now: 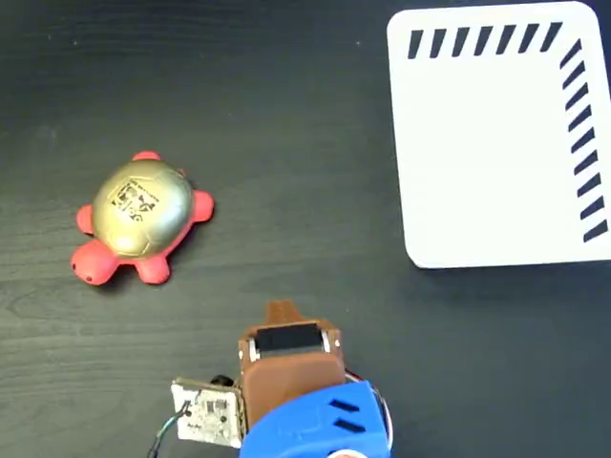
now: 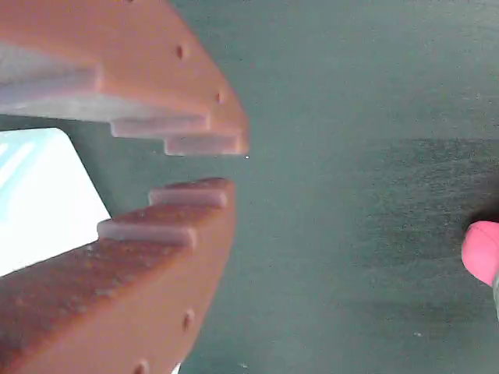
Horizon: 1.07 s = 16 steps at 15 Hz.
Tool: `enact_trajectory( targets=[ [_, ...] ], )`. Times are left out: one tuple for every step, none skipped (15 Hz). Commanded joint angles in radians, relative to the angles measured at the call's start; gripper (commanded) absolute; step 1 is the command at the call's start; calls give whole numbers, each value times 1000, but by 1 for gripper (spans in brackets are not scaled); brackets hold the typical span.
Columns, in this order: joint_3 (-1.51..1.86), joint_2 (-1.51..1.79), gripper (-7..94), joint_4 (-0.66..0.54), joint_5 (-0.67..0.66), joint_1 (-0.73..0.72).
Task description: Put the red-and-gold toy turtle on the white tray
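Gripper [image 2: 226, 165]: brown, two stepped fingers, tips a little apart with a narrow gap, nothing between them; in the fixed view the tip [image 1: 280, 310] sat low centre, pointing up the picture, off the turtle.
Arm [image 1: 305, 410]: one; brown wrist block, blue housing behind it, a small bare circuit board [image 1: 205, 412] just left of it.
Table [image 1: 286, 114]: dark, wood-grain; all things lay on it.
Turtle [image 1: 138, 218]: one red-and-gold toy turtle, on the table, up and left of the gripper, apart from it, not touched.
Turtle axis: long axis ran diagonal, lower left to upper right in the fixed view.
Turtle heading: larger red lobe at lower left looked like the head, so it pointed lower left, away from the tray; gold shell up, black print on top.
Turtle in wrist view: only a pink-red bit [image 2: 483, 251] at the right edge, far from the fingertips.
Tray [image 1: 487, 143]: one white tray, well right of the turtle and up from it, flat, cut by the right picture edge.
Tray contents: nothing in it.
Tray marks: black diagonal stripes along top and right edges.
Tray in wrist view: white corner [image 2: 39, 202] seen behind the fingers at left.
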Motion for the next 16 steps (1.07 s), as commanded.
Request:
enact_trajectory(
  targets=[
    [-8,6,0,11,-21,-26],
    [-8,6,0,11,-28,-38],
    [-8,6,0,11,-35,-49],
    [-8,6,0,11,-38,-55],
    [-9,-3,0,9,-25,-66],
    [-28,-66,0,-14,-37,-83],
    [-106,-179,0,-61,-71,-87],
    [-216,-319,0,-109,-117,-87],
    [-341,-476,0,-132,-166,-89],
    [-472,-629,0,-133,-218,-101],
    [-632,-785,0,-80,-242,-114],
    [-793,-931,0,-9,-276,-132],
    [-942,-1063,0,69,-321,-153],
    [-1062,-1183,0,137,-373,-170],
    [-1146,-1278,0,186,-425,-186],
    [-1207,-1355,0,210,-449,-198]
  ],
)
